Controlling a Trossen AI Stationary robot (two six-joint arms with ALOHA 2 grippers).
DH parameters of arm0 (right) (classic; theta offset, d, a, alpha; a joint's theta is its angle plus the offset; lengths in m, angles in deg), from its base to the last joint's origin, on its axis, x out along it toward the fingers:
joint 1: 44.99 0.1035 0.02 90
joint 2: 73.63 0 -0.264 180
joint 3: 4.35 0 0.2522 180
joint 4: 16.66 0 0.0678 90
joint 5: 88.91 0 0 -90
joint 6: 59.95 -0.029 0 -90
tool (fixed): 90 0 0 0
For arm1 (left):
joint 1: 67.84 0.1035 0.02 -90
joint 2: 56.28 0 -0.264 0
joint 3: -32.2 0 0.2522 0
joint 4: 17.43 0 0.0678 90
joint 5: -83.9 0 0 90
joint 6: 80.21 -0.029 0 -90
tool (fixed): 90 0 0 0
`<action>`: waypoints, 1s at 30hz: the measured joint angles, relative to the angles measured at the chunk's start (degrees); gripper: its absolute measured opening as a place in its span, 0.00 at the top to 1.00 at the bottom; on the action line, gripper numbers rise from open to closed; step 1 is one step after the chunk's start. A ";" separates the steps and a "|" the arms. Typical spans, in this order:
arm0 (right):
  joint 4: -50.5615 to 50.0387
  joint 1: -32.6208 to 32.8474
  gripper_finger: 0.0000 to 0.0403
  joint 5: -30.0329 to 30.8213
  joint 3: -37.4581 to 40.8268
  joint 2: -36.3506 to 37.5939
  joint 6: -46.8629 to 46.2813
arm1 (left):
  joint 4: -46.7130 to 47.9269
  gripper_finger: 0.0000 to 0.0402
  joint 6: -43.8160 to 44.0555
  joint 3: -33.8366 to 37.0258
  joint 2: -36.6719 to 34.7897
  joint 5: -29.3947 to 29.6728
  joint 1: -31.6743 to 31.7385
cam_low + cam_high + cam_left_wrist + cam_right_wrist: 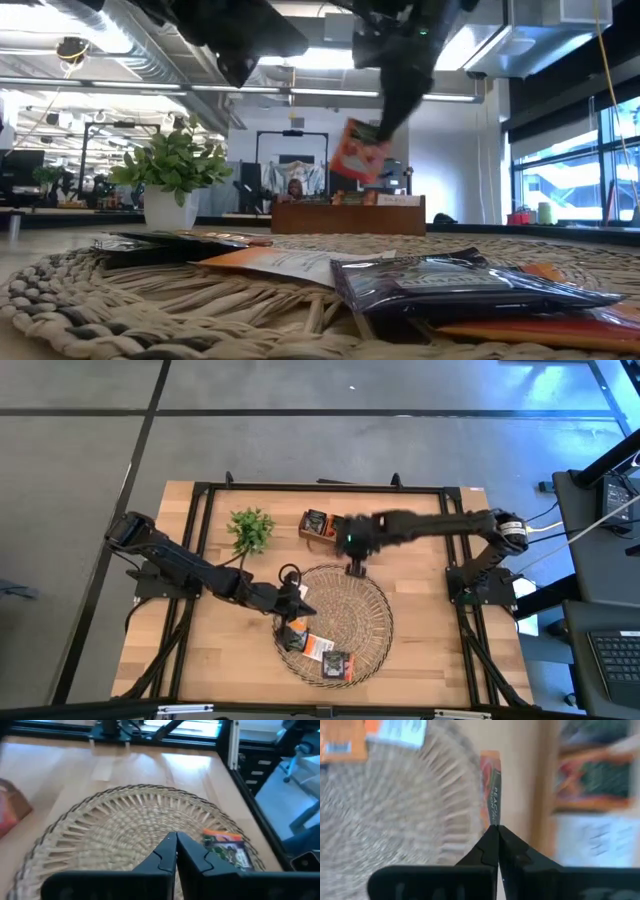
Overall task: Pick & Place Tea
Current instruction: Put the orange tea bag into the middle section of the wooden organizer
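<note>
Dark sachet (470, 285) on tray (150, 310); right gripper (385, 125) pinches orange sachet (360, 150).

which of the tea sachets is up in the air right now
The orange square tea sachet pinched in the right gripper, hanging above the table; the others lie flat on the round woven tray or stand in the wooden box.

Two dark jointed arms; the right arm (430, 525) shows a green light; black cables trail.

Lower-left table (215, 650) open; plant (250, 528) and box (318, 525) block top centre (left arm (190, 568) crosses mid-left), sachets (320, 650) crowd tray (375, 625) bottom.
</note>
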 joint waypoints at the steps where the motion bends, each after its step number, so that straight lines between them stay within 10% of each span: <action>1: 0.30 -1.66 0.98 0.01 -0.47 0.02 1.87 | 0.55 0.98 0.00 -0.02 -0.05 0.57 0.06; 11: 0.90 -13.79 0.98 -0.01 -0.90 -0.58 7.17 | 8.25 0.99 0.00 -0.07 0.31 2.07 0.54; 30: -4.25 -14.85 0.98 -2.26 -10.50 -11.19 11.78 | 9.73 0.98 -0.02 -0.07 0.31 6.13 0.66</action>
